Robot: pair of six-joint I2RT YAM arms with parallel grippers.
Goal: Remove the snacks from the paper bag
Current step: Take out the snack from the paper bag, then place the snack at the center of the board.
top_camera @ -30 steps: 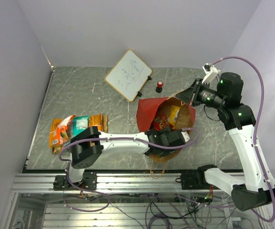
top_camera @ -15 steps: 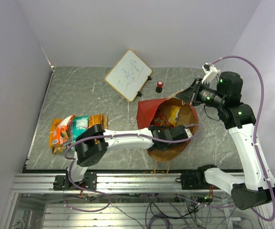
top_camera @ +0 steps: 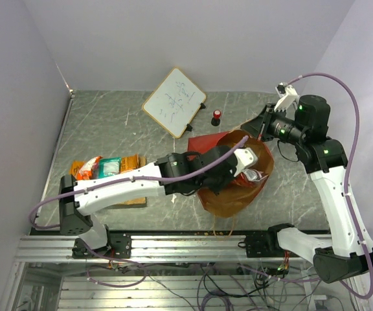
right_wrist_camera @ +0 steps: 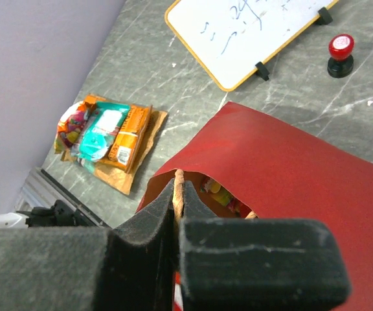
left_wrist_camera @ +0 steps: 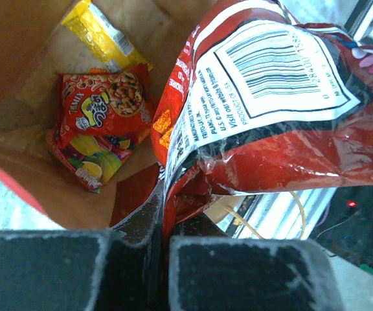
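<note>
Here, the left gripper (left_wrist_camera: 161,249) has its jaws pressed almost together on the lower edge of a red foil packet (left_wrist_camera: 264,110). In the left wrist view you see that packet's white barcode panel and its glossy, crinkled skin. It hangs over the open mouth of the paper bag (left_wrist_camera: 18,58). The bag is red outside and brown kraft inside. On the bag's floor lie more snacks: a red printed packet (left_wrist_camera: 102,107) and, toward the far wall, a yellow packet (left_wrist_camera: 105,35). The right gripper (right_wrist_camera: 177,207) is closed, pinching the bag's tan cord handle between its pads. In the overhead view the bag sits right of centre on the grey marbled table (top_camera: 109,123). A pile of orange, teal and tan-brown packets (top_camera: 105,170) overlaps near the table's left edge, well apart from the bag.
</note>
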